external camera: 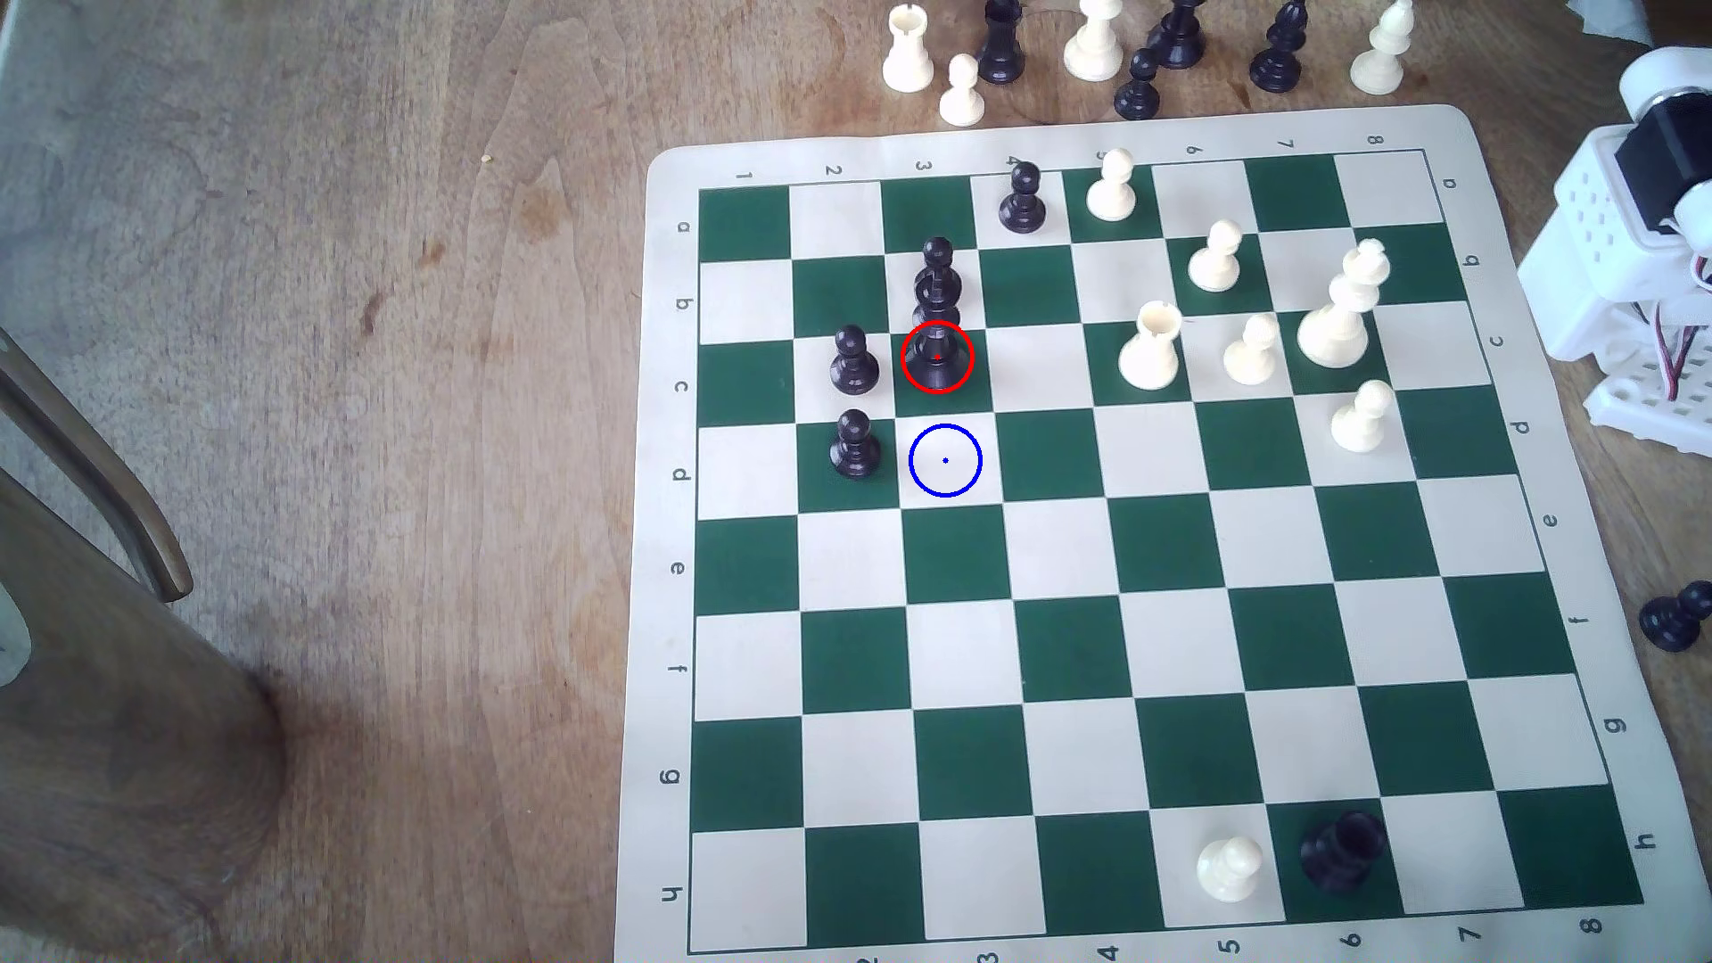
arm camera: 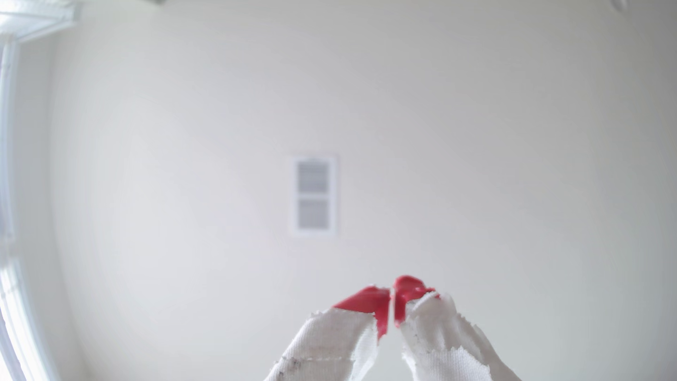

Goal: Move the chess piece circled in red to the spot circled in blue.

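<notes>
The gripper (arm camera: 392, 307) points at the ceiling, red tips pressed together, empty. Pawns (external camera: 853, 361) crowd the circled black piece (external camera: 937, 356); a wide descent could topple them before the blue-ringed square (external camera: 945, 460).

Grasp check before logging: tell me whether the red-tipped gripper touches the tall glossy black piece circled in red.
Apart. The wrist view shows the gripper shut, pointing at the ceiling, holding nothing.
</notes>
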